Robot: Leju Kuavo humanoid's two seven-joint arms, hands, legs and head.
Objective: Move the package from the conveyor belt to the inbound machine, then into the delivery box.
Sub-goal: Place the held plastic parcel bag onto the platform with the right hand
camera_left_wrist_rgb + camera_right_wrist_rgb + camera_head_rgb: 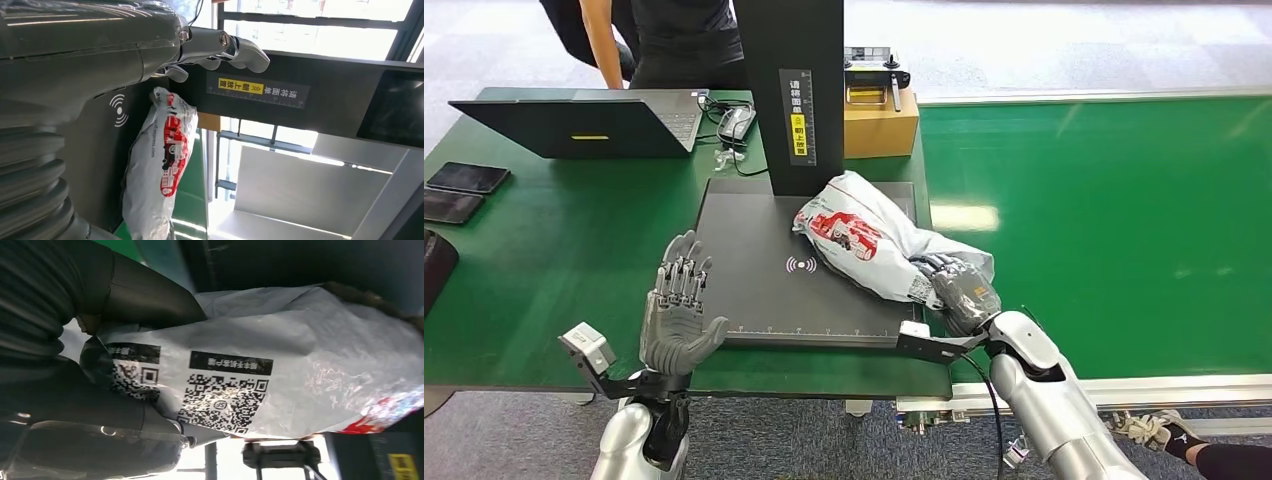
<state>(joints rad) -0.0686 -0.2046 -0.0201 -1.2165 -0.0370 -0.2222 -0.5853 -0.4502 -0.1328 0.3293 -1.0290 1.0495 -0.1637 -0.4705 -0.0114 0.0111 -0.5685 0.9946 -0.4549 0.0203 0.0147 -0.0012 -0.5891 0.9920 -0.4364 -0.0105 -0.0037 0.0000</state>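
Observation:
A grey plastic package (864,235) with red print lies across the right part of the black scanner plate (754,280) of the inbound machine, under its black post (792,90). My right hand (959,285) grips the package's near end, which sticks out over the plate's right edge. In the right wrist view the package (280,375) shows QR codes, with my right hand (125,355) wrapped around it. My left hand (679,310) stands open and upright at the plate's near left corner, apart from the package. The left wrist view shows the package (160,160) lying on the plate beyond my left hand (220,47).
The green conveyor belt (1114,210) runs to the right of the green table (544,260). A laptop (594,125), two phones (464,185), a mouse (736,122) and a cardboard box (879,115) lie at the back. A person (664,40) stands behind the table.

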